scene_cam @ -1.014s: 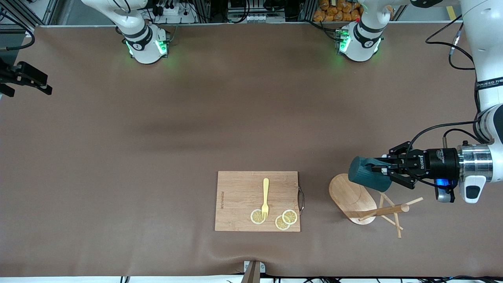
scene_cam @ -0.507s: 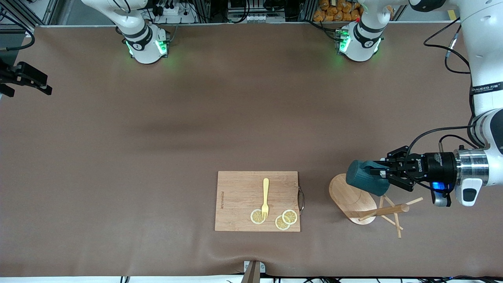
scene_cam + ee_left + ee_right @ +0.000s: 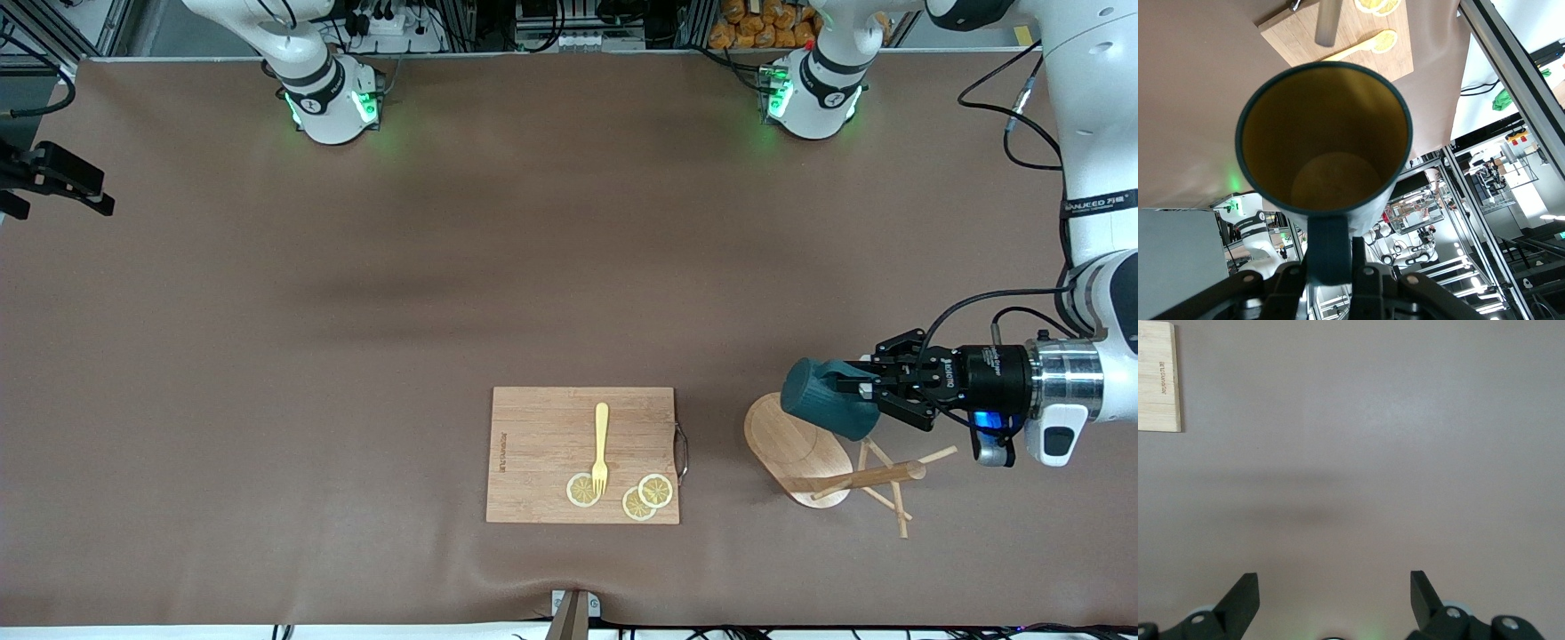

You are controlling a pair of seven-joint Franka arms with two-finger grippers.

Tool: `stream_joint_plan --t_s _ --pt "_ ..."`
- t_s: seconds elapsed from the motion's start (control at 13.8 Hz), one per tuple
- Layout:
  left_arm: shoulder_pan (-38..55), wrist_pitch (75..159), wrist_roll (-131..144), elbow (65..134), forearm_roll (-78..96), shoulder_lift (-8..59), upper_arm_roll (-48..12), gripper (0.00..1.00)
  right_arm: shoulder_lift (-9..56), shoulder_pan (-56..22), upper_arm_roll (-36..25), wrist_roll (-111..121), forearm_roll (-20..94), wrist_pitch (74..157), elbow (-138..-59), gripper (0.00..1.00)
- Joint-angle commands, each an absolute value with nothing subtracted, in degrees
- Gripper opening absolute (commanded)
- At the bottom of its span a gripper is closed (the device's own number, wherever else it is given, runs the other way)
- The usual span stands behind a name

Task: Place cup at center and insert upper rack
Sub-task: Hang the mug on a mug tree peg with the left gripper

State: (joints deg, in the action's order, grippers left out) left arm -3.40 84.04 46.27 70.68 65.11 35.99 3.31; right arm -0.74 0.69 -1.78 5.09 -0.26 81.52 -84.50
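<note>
A brown desk [image 3: 356,311] fills the front view. Near its camera-side edge, toward the left arm's end, the upper rack [image 3: 822,458] stands upright. The left hand [image 3: 858,388] is clamped on the cup [image 3: 822,398] over it.

Left wrist view: the cup's handle is pinched.

Right wrist view: the right hand [image 3: 1335,600] waits, fingers apart, over bare desk.

Readable markings: few, and mostly too small

The left arm [image 3: 1089,116] carries a dark band with pale lettering, too small to make out (it ends in what look like Chinese characters). The left tool [image 3: 858,389] has white lettering on its black body, unreadable. The cutting board [image 3: 542,453] has a burnt-in brand line along one edge, also illegible.
</note>
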Motion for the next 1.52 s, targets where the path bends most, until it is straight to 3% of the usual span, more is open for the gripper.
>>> stream_joint_plan --t_s 0.0,1.45 --pt "-5.1 82.1 44.9 70.9 67.3 36.3 3.1 0.00 -0.8 -0.5 -2.6 4.9 -0.9 81.0 -84.3 1.00" --pt "-8.3 81.7 37.4 70.9 75.4 41.6 3.1 0.01 -0.7 -1.8 -2.5 3.4 -0.1 79.2 -84.6 1.00"
